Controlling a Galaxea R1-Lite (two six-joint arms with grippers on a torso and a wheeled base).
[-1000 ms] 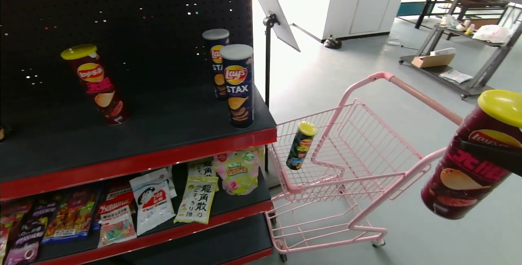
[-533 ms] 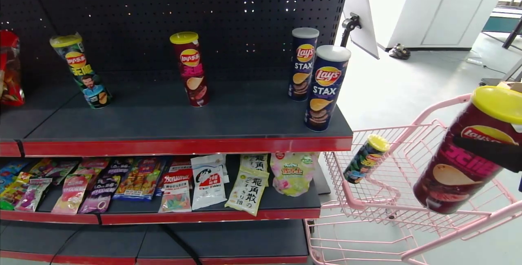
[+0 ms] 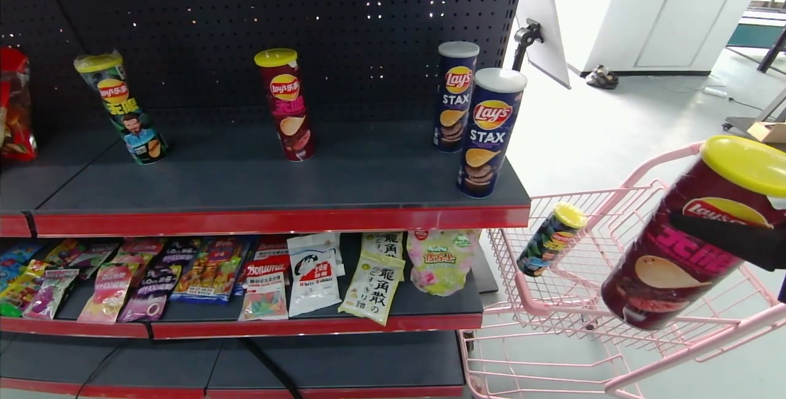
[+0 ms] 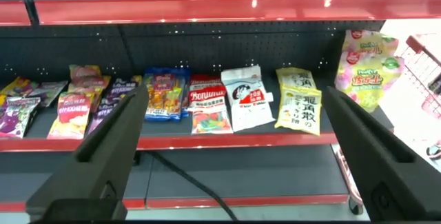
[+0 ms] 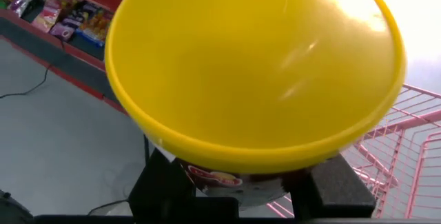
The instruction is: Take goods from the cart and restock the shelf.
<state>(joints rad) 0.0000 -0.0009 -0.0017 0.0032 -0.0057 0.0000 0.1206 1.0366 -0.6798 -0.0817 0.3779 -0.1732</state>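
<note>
Tilted a little further than half a second ago, the maroon chip can (image 3: 669,264) is clamped in the right pincer (image 5: 248,195), held over the handle end of the pink cart (image 3: 660,164). It has a yellow lid and a chip pictured on its side. The left pincer (image 4: 234,148) stands wide apart. Deeper in the cart, a small dark can (image 3: 549,240) leans against the wire.

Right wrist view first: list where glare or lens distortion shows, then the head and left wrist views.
Right wrist view: white glare streaks the yellow lid of the maroon can. Head view: floor washed out by daylight; the green can leans outward, likely lens bending. Left wrist view: small glints on the red shelf edge.
</note>
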